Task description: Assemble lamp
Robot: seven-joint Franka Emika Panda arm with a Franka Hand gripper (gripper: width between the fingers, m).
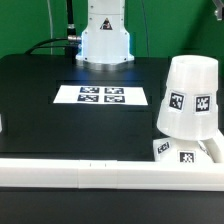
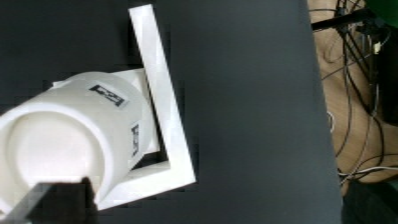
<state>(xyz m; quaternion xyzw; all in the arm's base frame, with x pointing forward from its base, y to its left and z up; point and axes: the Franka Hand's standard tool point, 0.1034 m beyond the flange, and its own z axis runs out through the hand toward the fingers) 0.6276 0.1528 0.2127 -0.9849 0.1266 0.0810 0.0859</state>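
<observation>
White shade [image 1: 188,95] stands tilted on the square base [image 1: 183,152] at the exterior view's right, against a white rail [image 1: 60,168]. In the wrist view it lies just beyond one dark fingertip [image 2: 54,200]; gripper opening cannot be judged.

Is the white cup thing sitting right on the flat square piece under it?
Touching. In the exterior view the shade stands on the base with no gap between them. The wrist view shows it reaching past the base's outline.
</observation>
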